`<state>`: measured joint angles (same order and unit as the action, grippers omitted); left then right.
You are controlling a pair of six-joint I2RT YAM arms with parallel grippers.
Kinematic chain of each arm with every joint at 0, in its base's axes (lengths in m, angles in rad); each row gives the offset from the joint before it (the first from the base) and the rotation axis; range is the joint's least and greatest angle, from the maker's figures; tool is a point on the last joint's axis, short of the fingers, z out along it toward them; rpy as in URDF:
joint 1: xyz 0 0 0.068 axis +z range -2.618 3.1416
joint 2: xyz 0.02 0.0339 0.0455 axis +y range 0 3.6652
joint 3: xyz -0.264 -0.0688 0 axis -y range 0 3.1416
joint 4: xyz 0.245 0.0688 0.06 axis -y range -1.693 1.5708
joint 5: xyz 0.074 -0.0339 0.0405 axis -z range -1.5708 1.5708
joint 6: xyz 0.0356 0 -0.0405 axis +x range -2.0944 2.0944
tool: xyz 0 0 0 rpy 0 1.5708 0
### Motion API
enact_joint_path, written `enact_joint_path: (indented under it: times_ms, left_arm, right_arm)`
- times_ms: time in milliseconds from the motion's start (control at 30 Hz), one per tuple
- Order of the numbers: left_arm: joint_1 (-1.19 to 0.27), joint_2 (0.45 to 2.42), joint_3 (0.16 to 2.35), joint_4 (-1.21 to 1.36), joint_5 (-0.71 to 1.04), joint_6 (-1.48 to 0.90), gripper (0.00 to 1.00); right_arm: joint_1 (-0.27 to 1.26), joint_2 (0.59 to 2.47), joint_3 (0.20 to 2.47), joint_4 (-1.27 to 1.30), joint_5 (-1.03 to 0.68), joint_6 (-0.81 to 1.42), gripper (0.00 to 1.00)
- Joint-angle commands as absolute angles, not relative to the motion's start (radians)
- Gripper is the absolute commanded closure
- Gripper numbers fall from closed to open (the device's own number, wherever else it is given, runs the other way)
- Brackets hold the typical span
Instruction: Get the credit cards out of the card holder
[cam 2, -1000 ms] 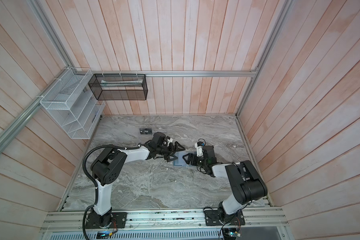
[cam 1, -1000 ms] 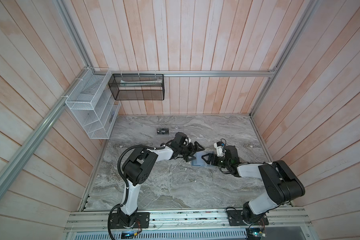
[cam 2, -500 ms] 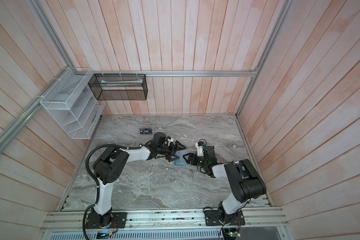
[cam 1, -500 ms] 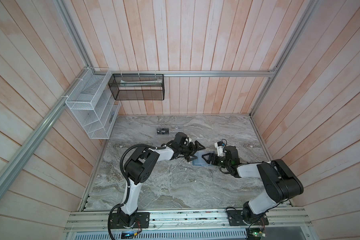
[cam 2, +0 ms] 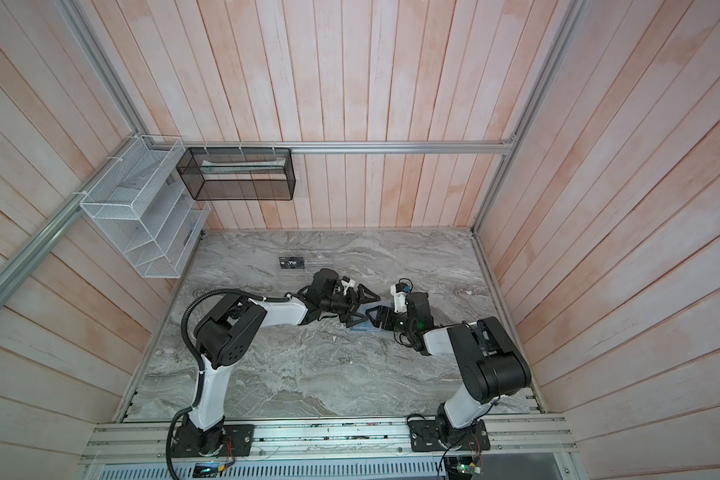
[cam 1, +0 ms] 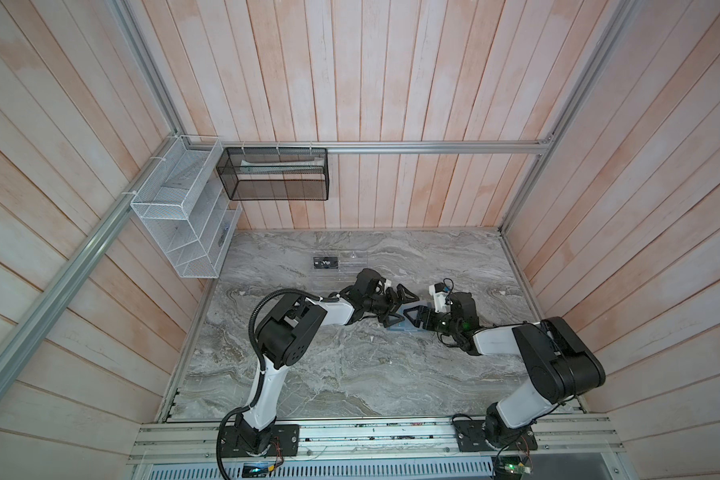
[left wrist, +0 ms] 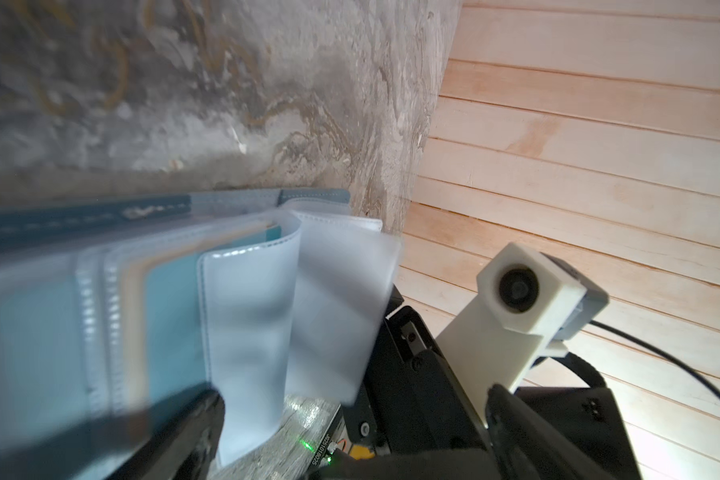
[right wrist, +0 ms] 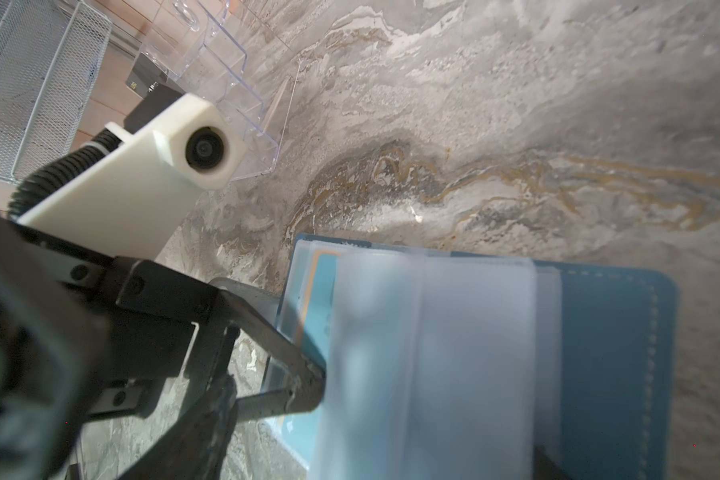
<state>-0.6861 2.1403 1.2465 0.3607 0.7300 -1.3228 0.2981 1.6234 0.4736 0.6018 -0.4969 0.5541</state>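
the card holder lies open on the marble table, mid-table between both arms, its clear sleeves fanned upward. a teal credit card sits inside a sleeve; other cards cannot be made out. the left gripper is spread wide, gripping nothing, one of its fingers touching the sleeve over the teal card. the right gripper stands at the holder's opposite edge, jaws wide apart, though its tips are mostly hidden.

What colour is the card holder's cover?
The card holder is slate blue with pale stitching; right wrist view.
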Motion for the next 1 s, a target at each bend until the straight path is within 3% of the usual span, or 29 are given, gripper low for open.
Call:
enact_joint_path:
  times_ms: [0, 967]
  left_arm:
    - [-0.693, 2.177, 1.255, 0.345, 0.735, -1.336, 0.00]
    - [-0.697, 2.207, 1.320, 0.343, 0.710, -1.365, 0.00]
  right_arm:
    - [0.304, 1.674, 0.444, 0.481, -0.497, 0.578, 0.19]
    - [0.266, 1.424, 0.363, 0.351, -0.441, 0.552, 0.19]
